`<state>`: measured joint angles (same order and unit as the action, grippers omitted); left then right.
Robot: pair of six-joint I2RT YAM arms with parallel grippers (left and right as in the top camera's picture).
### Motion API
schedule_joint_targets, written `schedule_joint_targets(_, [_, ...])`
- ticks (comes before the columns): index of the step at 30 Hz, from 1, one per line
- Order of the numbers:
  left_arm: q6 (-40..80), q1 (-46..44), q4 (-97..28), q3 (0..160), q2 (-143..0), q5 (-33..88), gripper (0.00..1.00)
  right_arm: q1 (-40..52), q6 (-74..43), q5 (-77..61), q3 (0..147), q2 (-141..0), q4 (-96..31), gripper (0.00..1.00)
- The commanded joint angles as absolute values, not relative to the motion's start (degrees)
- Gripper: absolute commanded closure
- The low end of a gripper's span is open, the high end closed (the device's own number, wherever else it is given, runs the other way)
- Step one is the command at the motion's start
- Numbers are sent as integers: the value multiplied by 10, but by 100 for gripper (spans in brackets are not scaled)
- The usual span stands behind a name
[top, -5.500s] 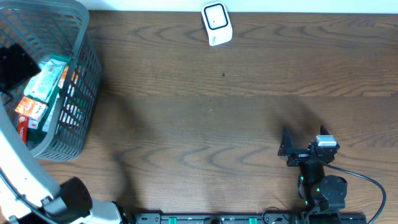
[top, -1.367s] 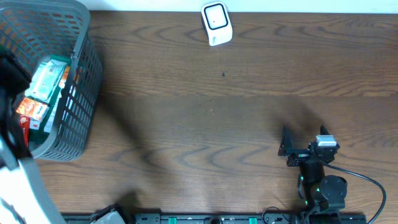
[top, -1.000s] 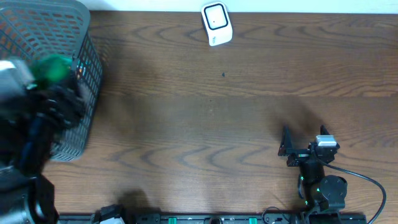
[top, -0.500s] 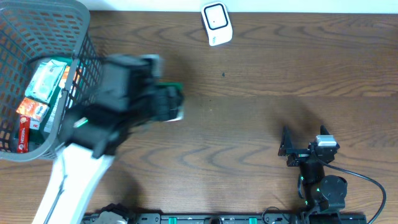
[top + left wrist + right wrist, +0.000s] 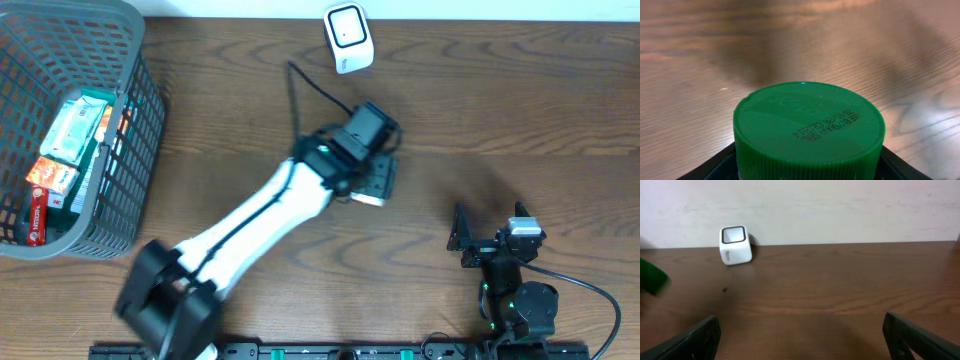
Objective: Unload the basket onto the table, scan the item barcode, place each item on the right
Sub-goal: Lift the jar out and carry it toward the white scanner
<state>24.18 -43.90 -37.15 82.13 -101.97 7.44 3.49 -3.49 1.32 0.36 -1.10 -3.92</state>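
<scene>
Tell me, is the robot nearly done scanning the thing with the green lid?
Not quite. Done: the green-capped container is out of the basket. In hand: the left gripper holds it over the table, short of the white scanner. Left: getting it scanned there. The right gripper sits open.

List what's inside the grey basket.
The grey basket holds several cartons: a green-and-white box, an orange box and a red box. Anything beneath them or behind the mesh wall is hidden.
</scene>
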Motion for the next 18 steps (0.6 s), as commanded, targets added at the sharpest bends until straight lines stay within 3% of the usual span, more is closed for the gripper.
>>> schedule_joint_targets(1, [249,-455,-348,823,-1042,66,55,31,-42,19,3,-10,-41,1])
schedule_joint_targets(12, [255,-476,-230,823,-1118,64,59,52,-42,16,3,-10,-41,1])
schedule_joint_targets(18, [362,-476,-226,823,-1157,-8,59,52,-42,17,3,-10,-41,1])
